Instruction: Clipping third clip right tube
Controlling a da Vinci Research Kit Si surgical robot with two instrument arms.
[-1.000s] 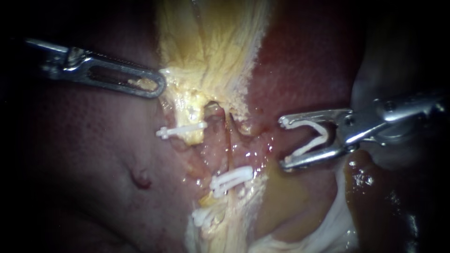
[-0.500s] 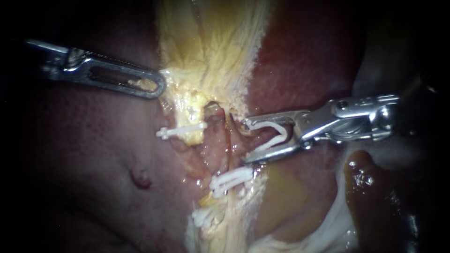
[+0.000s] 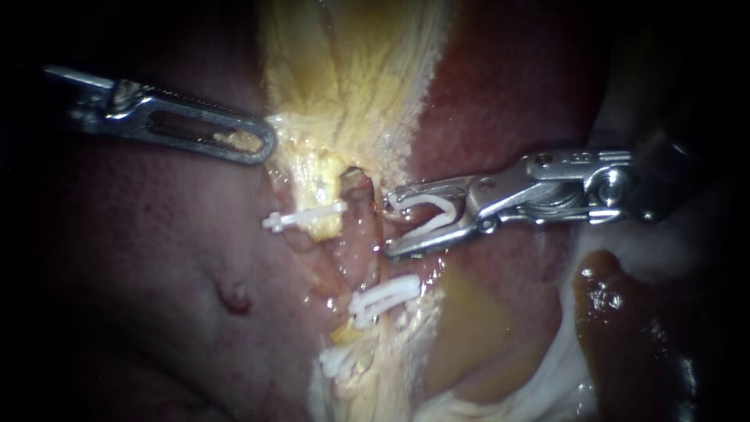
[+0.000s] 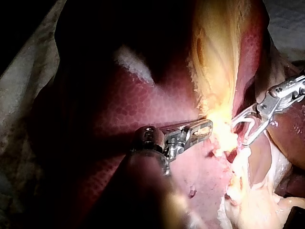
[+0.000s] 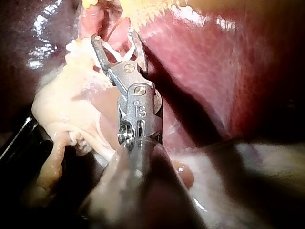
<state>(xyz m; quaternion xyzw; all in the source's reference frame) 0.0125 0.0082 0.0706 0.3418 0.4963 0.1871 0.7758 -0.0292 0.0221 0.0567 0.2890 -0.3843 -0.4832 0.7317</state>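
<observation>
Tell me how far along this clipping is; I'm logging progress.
Done: an upper clip, middle clip and lower clip sit closed on the tissue. In hand: the right instrument carries an open clip at the right tube, while the left instrument grips yellowish tissue. Left: get the tube between the clip's legs and squeeze it shut.

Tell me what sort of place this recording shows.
Probably a surgical training bench: the liver lies in the open on pale cloth, and the right instrument holds a white clip beside a tube, with other clips nearby.
</observation>
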